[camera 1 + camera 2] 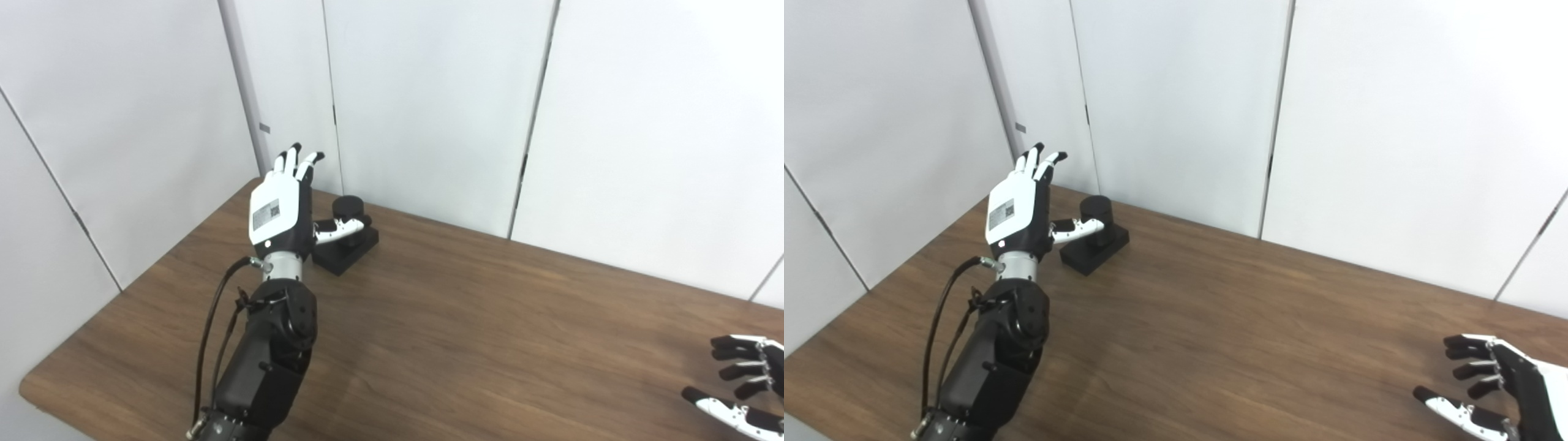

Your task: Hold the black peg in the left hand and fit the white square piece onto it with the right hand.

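A: Where does the black peg (351, 211) sit, and why is the left hand (283, 205) up there beside it?

B: The peg stands upright on its black square base (346, 248), near the far left corner of the wooden table (490, 331), close to the white wall panels (429, 104). The left hand is raised just to the peg's left, palm turned toward it, fingers (297, 159) spread and pointing up, and the thumb (340, 230) stretched out across the front of the peg. It holds nothing. That spread reads as room left for the peg to pass between thumb and fingers before a grasp.

A: Is the thumb touching the peg?

B: It overlaps the peg in both views, but contact cannot be told from here.

A: And the right hand (1497, 386)?

B: It hangs low at the near right edge of the table, well apart from the peg, fingers loosely curled and apart, empty. It seems to be waiting, since its part probably comes only once the peg is held.

A: The white square piece?

B: It appears in neither view, so its place cannot be told. The task looks barely begun: the peg is not yet gripped.
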Controlling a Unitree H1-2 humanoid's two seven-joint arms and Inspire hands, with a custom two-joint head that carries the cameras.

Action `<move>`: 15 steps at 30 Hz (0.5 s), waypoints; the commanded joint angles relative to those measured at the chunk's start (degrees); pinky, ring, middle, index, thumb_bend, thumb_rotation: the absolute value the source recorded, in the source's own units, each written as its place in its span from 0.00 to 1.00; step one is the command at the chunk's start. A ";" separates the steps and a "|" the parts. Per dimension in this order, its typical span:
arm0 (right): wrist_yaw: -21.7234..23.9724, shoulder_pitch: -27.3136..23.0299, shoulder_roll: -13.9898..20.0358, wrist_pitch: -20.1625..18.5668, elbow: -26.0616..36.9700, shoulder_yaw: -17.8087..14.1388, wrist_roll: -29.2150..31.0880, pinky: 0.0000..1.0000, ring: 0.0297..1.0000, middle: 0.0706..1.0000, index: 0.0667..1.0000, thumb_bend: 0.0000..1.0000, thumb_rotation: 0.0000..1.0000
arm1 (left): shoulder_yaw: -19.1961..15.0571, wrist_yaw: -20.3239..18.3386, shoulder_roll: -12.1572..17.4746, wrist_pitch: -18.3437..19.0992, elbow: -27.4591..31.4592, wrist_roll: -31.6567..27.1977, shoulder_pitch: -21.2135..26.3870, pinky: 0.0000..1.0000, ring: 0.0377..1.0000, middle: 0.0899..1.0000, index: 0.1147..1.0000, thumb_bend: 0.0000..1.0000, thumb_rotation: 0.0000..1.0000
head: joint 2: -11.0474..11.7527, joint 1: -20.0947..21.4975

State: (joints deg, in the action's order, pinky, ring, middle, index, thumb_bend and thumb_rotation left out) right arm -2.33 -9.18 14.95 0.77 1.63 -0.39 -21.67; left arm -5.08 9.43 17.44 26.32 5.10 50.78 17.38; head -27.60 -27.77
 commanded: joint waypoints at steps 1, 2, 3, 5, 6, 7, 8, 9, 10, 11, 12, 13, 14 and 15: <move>-0.64 -2.43 1.07 1.82 1.38 -0.54 0.19 0.38 0.51 0.57 0.58 0.60 0.08 | -0.86 -0.39 1.05 0.57 1.26 3.35 3.19 0.96 1.00 1.00 0.87 1.00 0.45 | -0.11 0.06; -0.66 -2.48 1.04 1.84 1.33 -0.56 0.24 0.38 0.51 0.57 0.58 0.60 0.08 | -1.11 -0.44 1.07 0.58 0.55 3.88 3.44 0.96 1.00 1.00 0.87 1.00 0.45 | -0.13 0.10; -0.68 -2.52 1.02 1.87 1.27 -0.57 0.27 0.38 0.51 0.57 0.58 0.60 0.08 | -1.27 -0.44 1.08 0.58 0.12 4.14 3.60 0.96 1.00 1.00 0.85 1.00 0.46 | -0.13 0.10; -0.74 -2.62 0.98 1.97 0.97 -0.57 0.33 0.38 0.51 0.57 0.58 0.60 0.08 | -1.72 -1.56 1.21 0.59 -1.19 5.33 4.06 0.95 1.00 1.00 0.83 1.00 0.47 | -0.16 0.19; -0.72 -2.64 0.93 1.96 0.91 -0.57 0.40 0.38 0.51 0.57 0.58 0.60 0.09 | -2.01 -2.28 1.22 0.59 -1.93 5.78 4.41 0.95 1.00 1.00 0.83 1.00 0.49 | -0.16 0.19; -0.75 -2.66 0.91 2.06 0.82 -0.55 0.43 0.38 0.51 0.57 0.57 0.60 0.09 | -2.27 -2.97 1.24 0.59 -2.75 6.28 4.82 0.96 1.00 1.00 0.81 1.00 0.50 | -0.16 0.19; -0.75 -2.68 0.83 2.00 0.89 -0.52 0.41 0.38 0.51 0.57 0.57 0.60 0.09 | -2.49 -3.84 1.31 0.59 -3.91 7.18 5.49 0.96 1.00 1.00 0.81 1.00 0.51 | -0.27 0.22; -0.78 -2.70 0.77 1.93 0.93 -0.49 0.37 0.37 0.50 0.57 0.57 0.60 0.09 | -2.68 -4.73 1.32 0.59 -4.85 8.03 6.13 0.95 1.00 1.00 0.80 1.00 0.51 | -0.32 0.21; -0.80 -2.72 0.74 1.89 0.96 -0.48 0.34 0.37 0.50 0.56 0.57 0.60 0.09 | -2.86 -5.42 1.27 0.59 -5.42 8.73 6.55 0.95 1.00 1.00 0.78 1.00 0.52 | -0.32 0.21; -0.76 -2.72 0.67 1.75 1.05 -0.49 0.38 0.37 0.50 0.56 0.57 0.60 0.09 | -2.89 -6.21 1.38 0.59 -6.02 9.28 6.96 0.95 1.00 1.00 0.78 1.00 0.52 | -0.32 0.19; -0.74 -2.73 0.60 1.63 1.13 -0.50 0.43 0.37 0.50 0.56 0.57 0.60 0.10 | -2.92 -7.12 1.50 0.59 -6.47 9.79 7.27 0.95 1.00 1.00 0.78 1.00 0.52 | -0.33 0.21; -0.72 -2.72 0.56 1.47 1.22 -0.50 0.40 0.37 0.50 0.57 0.57 0.60 0.10 | -2.92 -8.38 1.64 0.59 -6.89 10.57 7.57 0.96 1.00 1.00 0.78 1.00 0.53 | -0.36 0.22; -0.80 -2.73 0.57 1.62 1.13 -0.50 0.37 0.37 0.51 0.56 0.57 0.60 0.11 | -2.97 -10.16 1.77 0.59 -7.41 11.77 8.00 0.96 1.00 1.00 0.78 1.00 0.55 | -0.35 0.29; -0.83 -2.72 0.55 1.60 1.15 -0.53 0.37 0.36 0.50 0.56 0.57 0.60 0.11 | -2.94 -11.56 1.94 0.59 -7.89 12.84 8.37 0.98 1.00 1.00 0.80 1.00 0.57 | -0.35 0.32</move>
State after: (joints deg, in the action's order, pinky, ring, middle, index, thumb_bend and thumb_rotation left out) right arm -2.34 -9.93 14.89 0.75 1.48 -0.37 -21.62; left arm -7.54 -1.00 17.49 26.83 -3.02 60.85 22.51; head -27.95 -27.51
